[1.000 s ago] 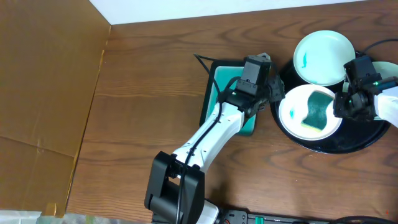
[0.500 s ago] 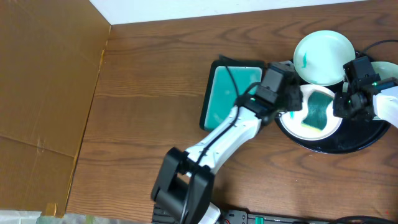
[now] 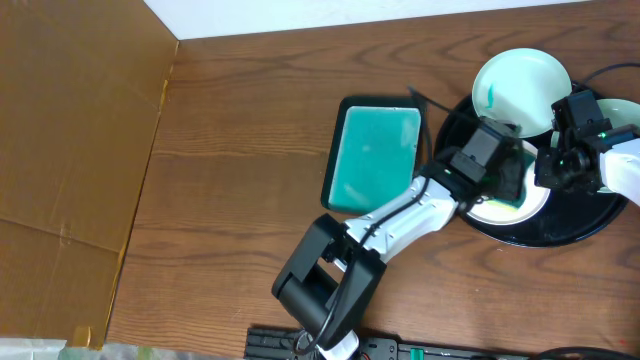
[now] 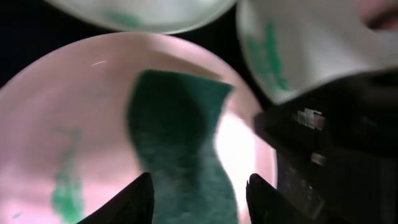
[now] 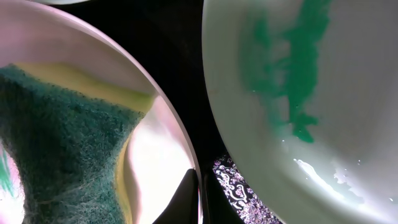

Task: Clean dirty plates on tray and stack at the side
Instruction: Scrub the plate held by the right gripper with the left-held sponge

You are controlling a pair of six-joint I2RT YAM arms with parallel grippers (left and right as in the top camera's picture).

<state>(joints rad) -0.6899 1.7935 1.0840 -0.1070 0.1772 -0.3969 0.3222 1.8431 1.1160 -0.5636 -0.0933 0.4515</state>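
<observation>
A white plate [image 3: 536,198] lies on the black tray [image 3: 565,228] with a green sponge [image 4: 180,143] on it and a teal smear [image 4: 65,193] beside the sponge. My left gripper [image 4: 200,202] is open, its fingers either side of the sponge just above it; it also shows in the overhead view [image 3: 508,175]. My right gripper [image 5: 200,196] is shut on this plate's rim [image 5: 180,143] at its right side [image 3: 556,168]. A second smeared plate [image 3: 520,90] lies at the tray's far side. A third plate [image 3: 628,115] shows partly at the right edge.
A rectangular black-rimmed dish with teal inside [image 3: 375,155] lies left of the tray, under my left arm's reach. A brown cardboard sheet [image 3: 80,150] covers the table's left side. A dark cable runs along the tray's right.
My left arm has swung right, from over the rectangular teal dish to over the plate with the sponge. The right gripper has stayed on the plate's rim.
</observation>
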